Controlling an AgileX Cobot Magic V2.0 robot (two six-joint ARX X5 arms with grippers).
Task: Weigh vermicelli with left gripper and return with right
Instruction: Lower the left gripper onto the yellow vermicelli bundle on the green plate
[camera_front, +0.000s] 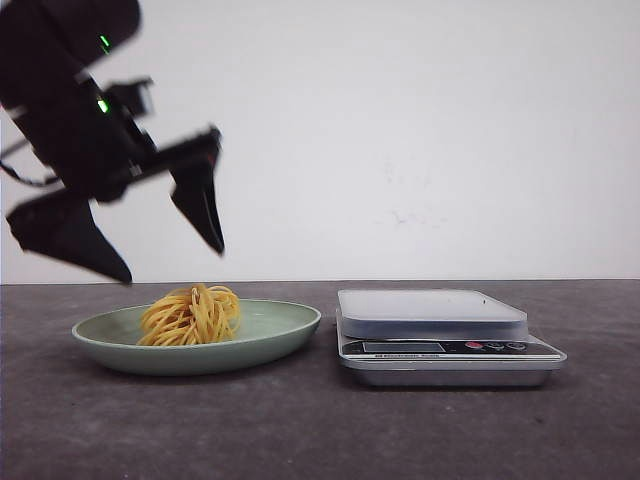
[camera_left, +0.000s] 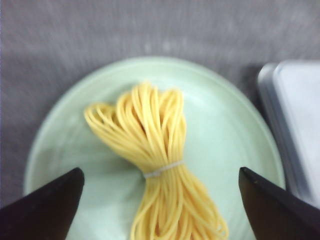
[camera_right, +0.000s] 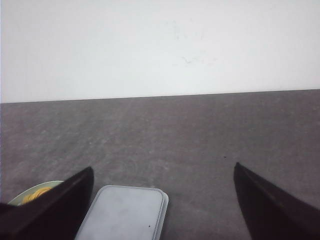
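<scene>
The vermicelli (camera_front: 192, 314), a yellow bundle tied with a thin white band, lies on a pale green plate (camera_front: 285, 330) at the table's left. My left gripper (camera_front: 172, 262) hangs open just above it, one finger on each side, touching nothing. Its wrist view looks straight down on the vermicelli (camera_left: 157, 160), with the left gripper (camera_left: 161, 175) spread wide over the plate (camera_left: 225, 125). A silver kitchen scale (camera_front: 432, 318) stands right of the plate, its platform bare. The right gripper (camera_right: 162, 175) is open and empty, above the scale (camera_right: 125, 212); it is out of the front view.
Dark grey tabletop (camera_front: 320, 430) runs in front of plate and scale. A white wall (camera_front: 420, 140) closes the back. The scale's display and buttons (camera_front: 495, 346) face the front. A sliver of the plate and noodles (camera_right: 35, 194) shows beside the right gripper's finger.
</scene>
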